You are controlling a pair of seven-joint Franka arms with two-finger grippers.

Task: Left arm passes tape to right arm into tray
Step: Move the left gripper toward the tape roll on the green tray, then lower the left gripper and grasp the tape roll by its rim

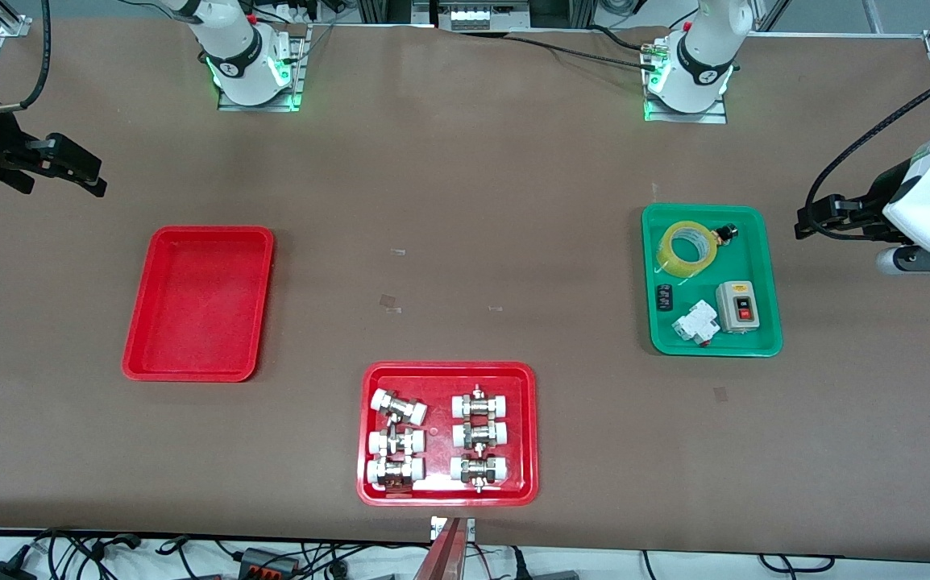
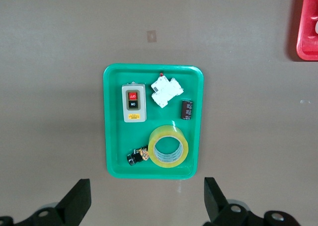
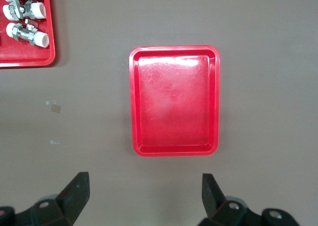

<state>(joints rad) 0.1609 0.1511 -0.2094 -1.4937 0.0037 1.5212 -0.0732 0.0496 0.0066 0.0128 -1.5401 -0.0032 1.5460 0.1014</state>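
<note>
The yellow tape [image 1: 687, 250] lies flat in the green tray [image 1: 763, 242] toward the left arm's end of the table; it also shows in the left wrist view [image 2: 169, 147]. My left gripper [image 1: 811, 219] hovers open and empty over the bare table beside the green tray, toward the table's end; in its wrist view [image 2: 147, 196] the black fingers stand wide apart. The plain red tray [image 1: 199, 302] lies empty toward the right arm's end and shows in the right wrist view [image 3: 174, 107]. My right gripper [image 1: 90, 176] hovers open and empty over bare table beside that tray [image 3: 144, 191].
The green tray also holds a grey switch box [image 1: 736, 307], a white breaker [image 1: 695, 324], a small black part [image 1: 664, 296] and a black-and-brass piece [image 1: 724, 234] touching the tape. A red tray [image 1: 368, 435] of several white-capped fittings sits nearest the front camera, mid-table.
</note>
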